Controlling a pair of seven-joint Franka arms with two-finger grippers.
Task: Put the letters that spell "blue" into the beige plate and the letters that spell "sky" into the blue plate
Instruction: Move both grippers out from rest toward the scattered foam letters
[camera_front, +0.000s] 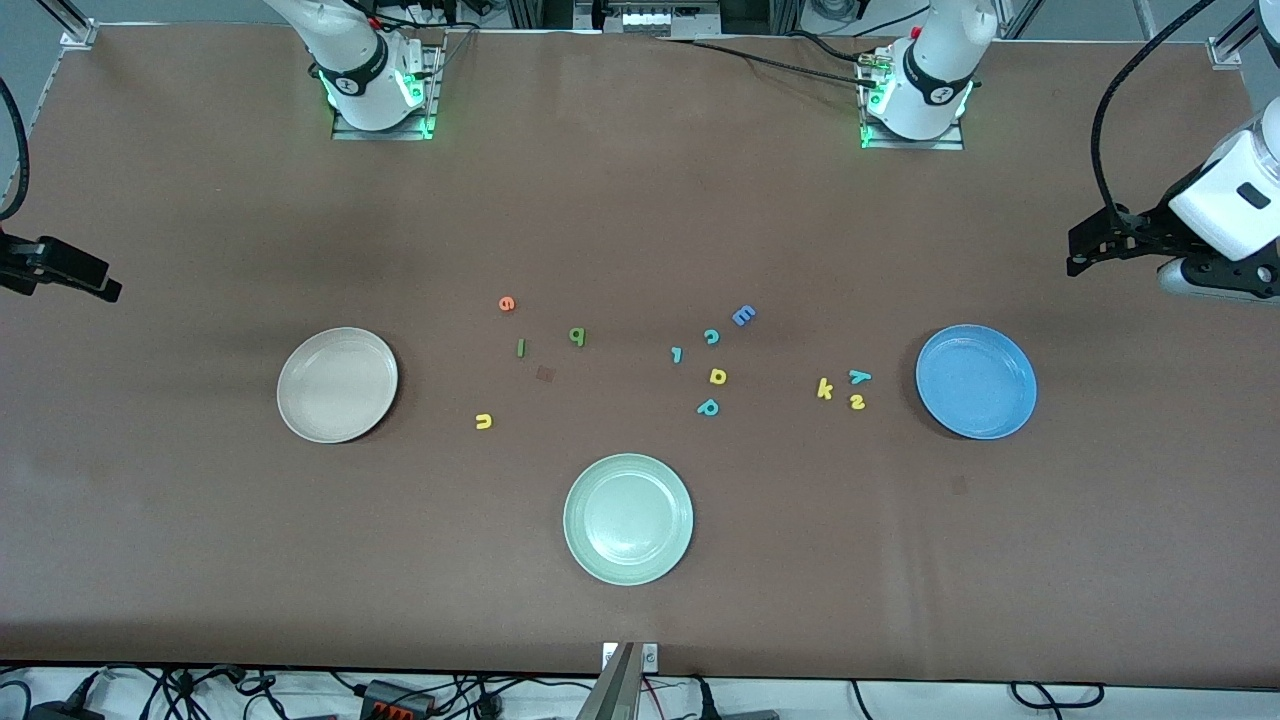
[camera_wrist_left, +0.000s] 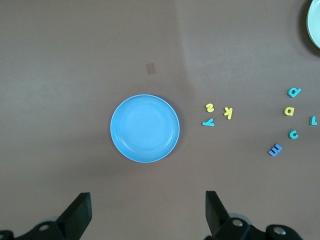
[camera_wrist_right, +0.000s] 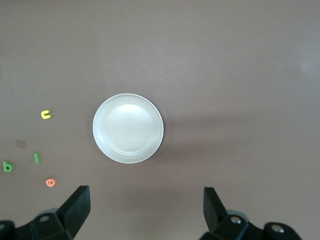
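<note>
1. Both my claws hang in the air with their fingers spread wide and nothing between them. My left gripper (camera_wrist_left: 147, 212) is up over the left arm's end of the table, above the bare brown mat a little farther from the front camera than the blue plate (camera_front: 976, 381). My right gripper (camera_wrist_right: 145, 212) waits over the right arm's end, likewise a little farther from that camera than the beige plate (camera_front: 337, 384).
2. I take the pale green plate (camera_front: 628, 518) as my landmark; it lies nearest the front camera, between the other two plates.
3. The beige plate is round, plain off-white with a shallow rim and nothing in it; it lies farther from the camera than the green plate, toward the right arm's end.
4. The blue plate is the same shape, bright blue, with nothing in it either, toward the left arm's end.
5. The "blue" letters lie between the beige plate and the green plate's line: orange e (camera_front: 507, 304), dark green l (camera_front: 520, 347), light green b (camera_front: 577, 336), yellow u (camera_front: 483, 421).
6. The "sky" letters huddle just beside the blue plate: yellow k (camera_front: 825, 389), yellow s (camera_front: 857, 402), teal y (camera_front: 859, 377).
7. Farther from the camera than the green plate lie the blue m (camera_front: 744, 316), teal c (camera_front: 711, 337), yellow a (camera_front: 717, 376) and teal p (camera_front: 708, 407).
</note>
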